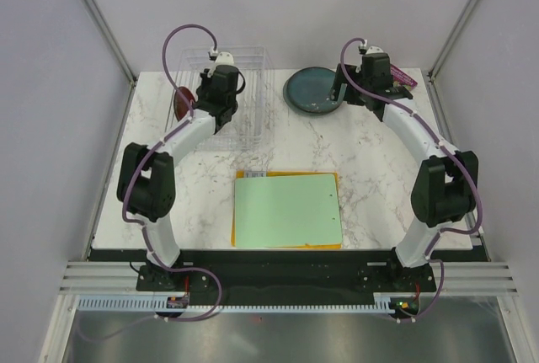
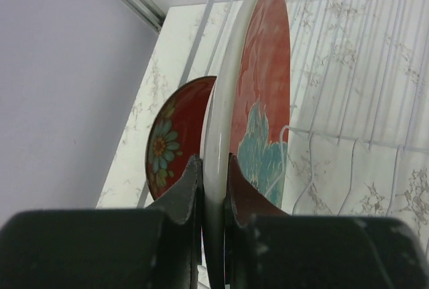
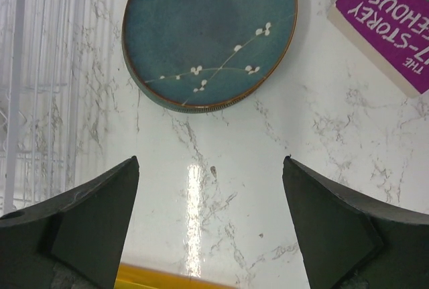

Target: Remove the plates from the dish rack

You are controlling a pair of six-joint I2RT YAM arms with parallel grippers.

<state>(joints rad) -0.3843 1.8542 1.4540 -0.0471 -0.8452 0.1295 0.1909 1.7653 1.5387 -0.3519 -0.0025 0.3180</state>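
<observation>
My left gripper [image 2: 214,165] is shut on the white rim of the red plate with teal pattern [image 2: 265,68], which stands on edge inside the clear dish rack [image 2: 355,68]. The small dark red plate [image 2: 175,135] stands on edge just to its left. In the top view the left gripper [image 1: 217,98] is over the rack [image 1: 253,102], with the small plate [image 1: 183,100] at the rack's left side. The dark teal plate [image 3: 211,34] lies flat on the table [image 1: 316,91]. My right gripper [image 3: 211,168] is open and empty at its right edge. The grey-green plate is out of view.
A purple book [image 3: 395,21] lies right of the teal plate, at the table's back right [image 1: 402,77]. A green board [image 1: 286,209] lies on an orange board [image 1: 234,228] at the table's front middle. The rack's wires [image 3: 40,68] show left of the right gripper.
</observation>
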